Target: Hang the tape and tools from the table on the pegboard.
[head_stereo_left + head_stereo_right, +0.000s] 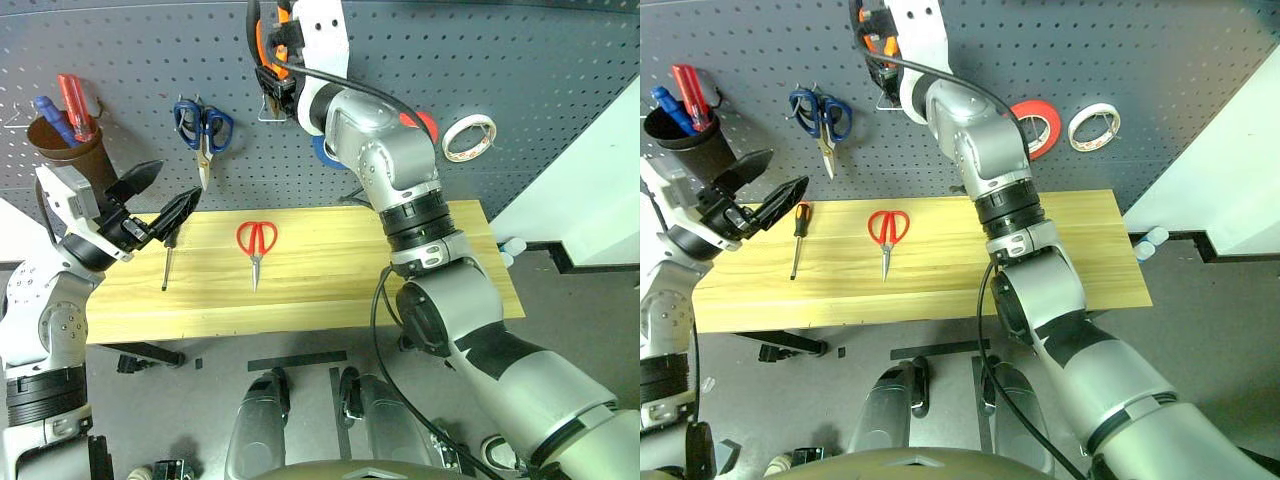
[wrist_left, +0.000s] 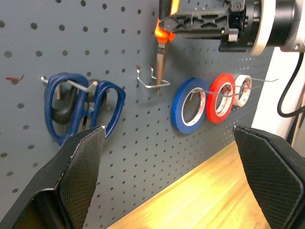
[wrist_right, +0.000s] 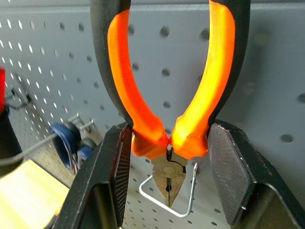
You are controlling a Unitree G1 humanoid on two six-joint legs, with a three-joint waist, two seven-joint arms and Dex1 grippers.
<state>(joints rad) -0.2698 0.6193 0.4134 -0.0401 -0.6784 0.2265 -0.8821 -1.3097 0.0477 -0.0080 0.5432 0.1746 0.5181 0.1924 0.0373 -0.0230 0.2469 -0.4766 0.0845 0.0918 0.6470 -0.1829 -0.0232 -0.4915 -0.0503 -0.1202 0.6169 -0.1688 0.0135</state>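
Pliers (image 3: pixel 167 119), small w/ orange-and-black handles, sit clamped between the right gripper (image 3: pixel 167 157)'s two black fingers, handles up, metal nose pointing down into a bent wire hook (image 3: pixel 171 198) on the dark grey perforated pegboard (image 1: pixel 500 60). From the head views the right arm reaches up to the board's upper middle, gripper (image 1: pixel 275 60) against it.

Left gripper (image 1: pixel 160 195) hangs spread wide, nothing between its fingers, well above the left end of the long light yellowish wood table (image 1: pixel 330 285). In the left wrist view its two fingertips (image 2: pixel 81 157) frame the board.

On the table: red-handled scissors (image 1: pixel 256 245) lying flat near the middle, blades toward the near edge; slim screwdriver w/ black-and-orange handle (image 1: pixel 797 238) lying to their left, well below the left gripper. The two are apart, not touching.

On the board: thin white/cream tape roll (image 1: pixel 469 137) hangs on a long hook at right; red tape roll (image 1: pixel 1035 127) beside it, blue tape roll (image 2: pixel 189 105) next, each on its own hook. Blue-handled scissors (image 1: pixel 203 130) hang left of centre. Brown cup (image 1: pixel 68 150) at far left holds a red-handled tool (image 1: pixel 75 105) and a blue-handled one (image 1: pixel 50 118).
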